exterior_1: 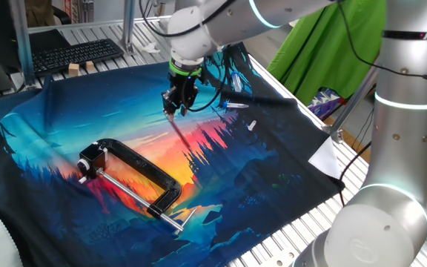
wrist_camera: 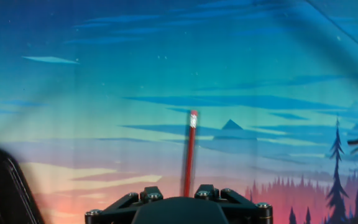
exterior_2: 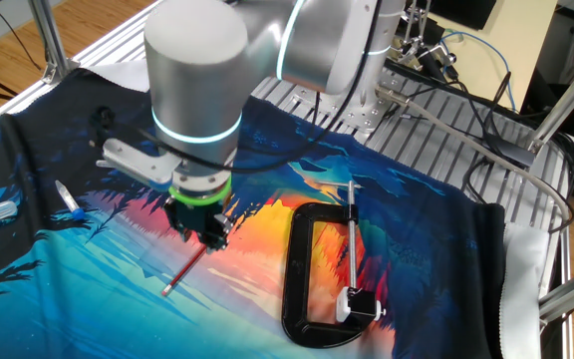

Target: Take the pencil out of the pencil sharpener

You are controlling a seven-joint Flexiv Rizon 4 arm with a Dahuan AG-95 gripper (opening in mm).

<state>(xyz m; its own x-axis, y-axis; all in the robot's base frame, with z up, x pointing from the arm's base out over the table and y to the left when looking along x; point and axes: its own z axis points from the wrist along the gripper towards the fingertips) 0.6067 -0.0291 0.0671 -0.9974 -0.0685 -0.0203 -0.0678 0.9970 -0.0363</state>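
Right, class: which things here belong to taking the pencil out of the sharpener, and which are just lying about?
Job: pencil, below the claw; no sharpener clearly visible.
Lying about: black C-clamp, keyboard, small blue-and-white item.

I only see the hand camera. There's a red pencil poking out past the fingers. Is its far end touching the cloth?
Observer: In the other fixed view, the pencil is below the gripper. Its pale far end is at or just above the cloth. I can't tell if it touches.
Operator: What's the black curvy thing in my corner?
Observer: A big black C-clamp lying flat on the cloth beside the gripper, with a silver screw rod across its opening.
Operator: Where's the sharpener?
Observer: I can't make it out in any view. At the pencil's other end I only see the gripper above it.
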